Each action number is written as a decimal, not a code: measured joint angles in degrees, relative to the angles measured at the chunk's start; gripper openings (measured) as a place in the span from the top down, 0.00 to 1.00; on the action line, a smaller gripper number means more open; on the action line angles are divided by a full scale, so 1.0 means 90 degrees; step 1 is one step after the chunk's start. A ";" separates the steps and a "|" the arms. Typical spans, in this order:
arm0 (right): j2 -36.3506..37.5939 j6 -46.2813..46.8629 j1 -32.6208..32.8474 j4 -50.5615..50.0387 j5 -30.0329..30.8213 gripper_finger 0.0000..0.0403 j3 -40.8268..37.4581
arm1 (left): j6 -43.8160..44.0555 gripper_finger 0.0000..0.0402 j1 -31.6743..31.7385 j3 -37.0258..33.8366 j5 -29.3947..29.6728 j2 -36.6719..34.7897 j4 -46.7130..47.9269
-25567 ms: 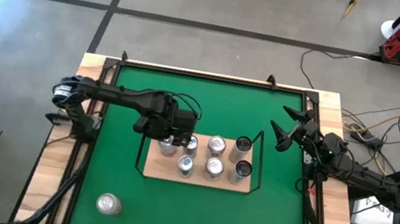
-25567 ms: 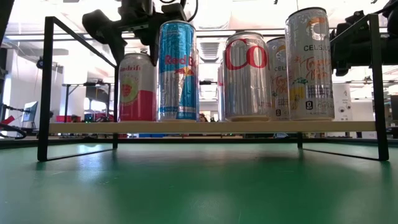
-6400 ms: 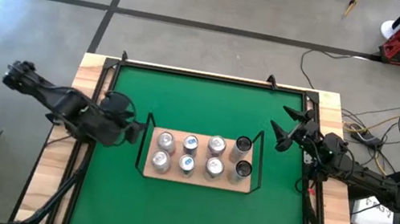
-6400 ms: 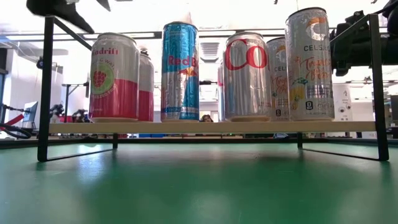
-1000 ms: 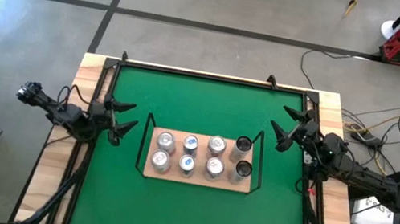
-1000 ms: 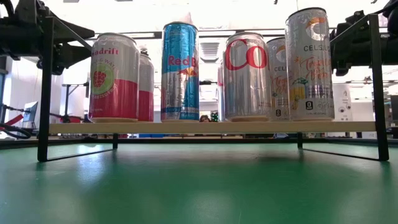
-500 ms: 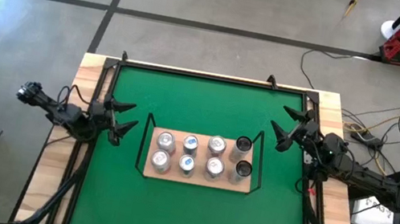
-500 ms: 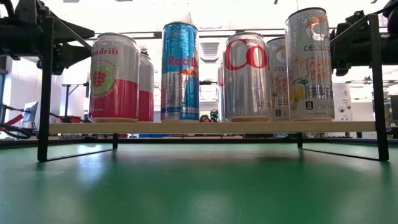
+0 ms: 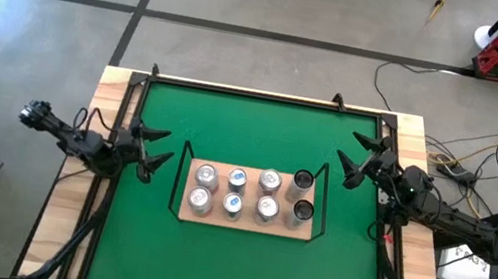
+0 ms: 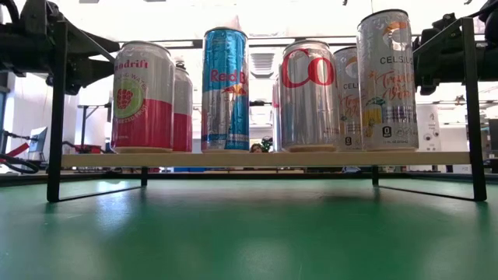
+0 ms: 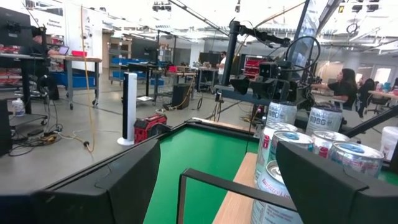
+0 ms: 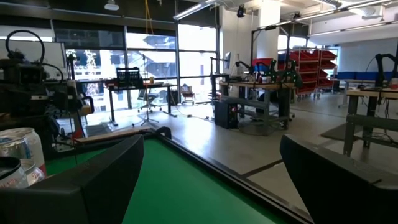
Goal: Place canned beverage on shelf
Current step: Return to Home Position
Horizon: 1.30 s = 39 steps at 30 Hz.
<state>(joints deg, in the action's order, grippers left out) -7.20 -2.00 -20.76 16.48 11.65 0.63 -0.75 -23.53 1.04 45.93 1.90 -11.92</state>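
Sitting between left claw (image 9: 155, 144) and right claw (image 9: 351, 161), shelf (image 9: 245, 223) holds cans (image 9: 266, 207).

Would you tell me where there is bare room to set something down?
The green felt is bare around the shelf, widest before and behind it, narrower toward the left hand and right hand. Eight cans crowd the shelf itself.
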 joint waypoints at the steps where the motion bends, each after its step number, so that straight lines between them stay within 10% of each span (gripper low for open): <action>1: -0.0001 -0.0001 -0.0001 -0.0001 -0.0001 0.09 -0.0001 | 0.0000 0.24 0.0000 0.0000 0.0000 0.0013 -0.0002; 39: -0.0003 -0.0005 -0.0001 0.0002 0.0000 0.09 0.0000 | 0.0000 0.24 0.0000 0.0000 0.0001 0.0214 -0.0002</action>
<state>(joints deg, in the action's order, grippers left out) -7.22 -2.05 -20.76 16.49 11.65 0.64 -0.75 -23.53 1.04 45.94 3.82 -11.94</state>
